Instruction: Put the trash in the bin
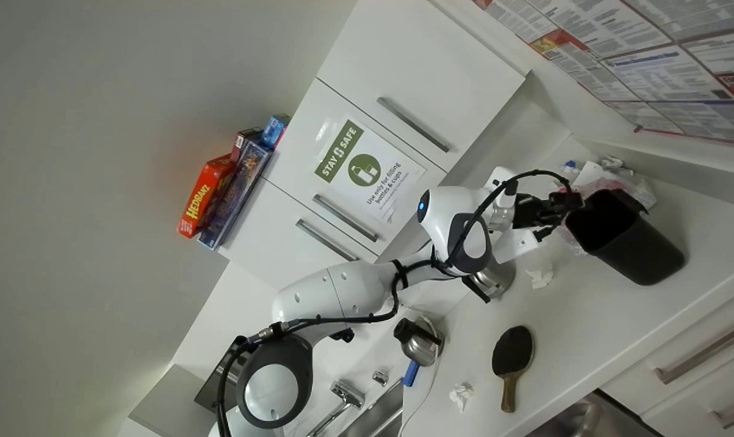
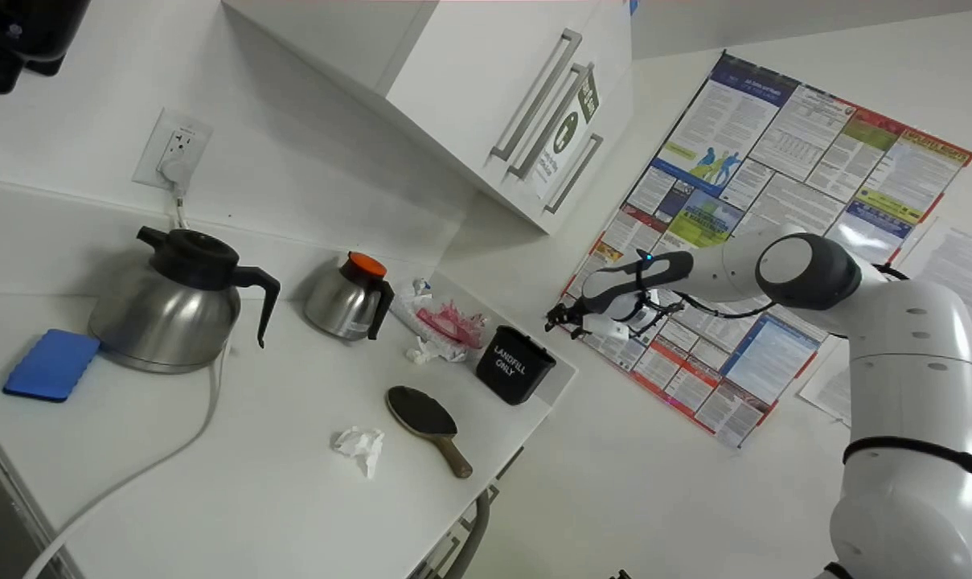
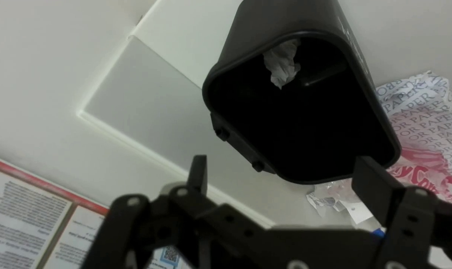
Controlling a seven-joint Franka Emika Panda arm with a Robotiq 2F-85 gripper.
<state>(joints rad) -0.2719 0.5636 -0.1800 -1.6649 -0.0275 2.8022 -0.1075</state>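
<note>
Wrist view: bin (image 3: 311, 125), depths indistinct.

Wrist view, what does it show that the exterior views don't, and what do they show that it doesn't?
Only the wrist view shows the paper wad inside the bin. Only the exterior views show the paddle, the black-topped jug, the orange-topped jug and crumpled paper out on the counter. All share the bin, the pincer, the plastic bag and the wall notices.
</note>
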